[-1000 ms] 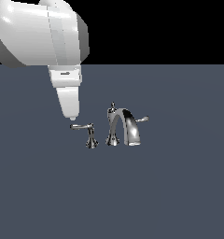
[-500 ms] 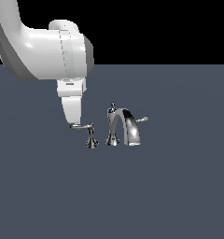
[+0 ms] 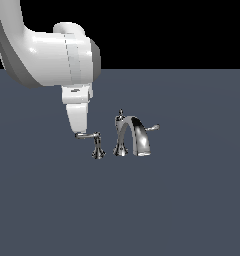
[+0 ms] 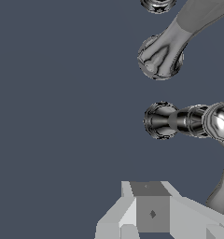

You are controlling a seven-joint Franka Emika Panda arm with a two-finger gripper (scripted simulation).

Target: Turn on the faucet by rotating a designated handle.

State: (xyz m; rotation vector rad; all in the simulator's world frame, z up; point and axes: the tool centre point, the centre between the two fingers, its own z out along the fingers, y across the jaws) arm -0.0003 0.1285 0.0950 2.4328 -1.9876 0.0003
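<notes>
Bulky white arm [image 3: 47, 55], smooth rounded shells, grey shading along underside, dark grey band at joint end. Faint seam lines across the wide link. Small white block below it, tapering into narrow white gripper [image 3: 78, 131] with pale grey tip. Wrist view: angular light grey finger parts [image 4: 151, 212], flat facets, small dark diamond mark on square face.

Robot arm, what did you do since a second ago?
The arm swung toward the exterior view's right and its claw came down to the tip of the handle. Whether it grips the lever cannot be told. The handle and the faucet look unmoved.
</notes>
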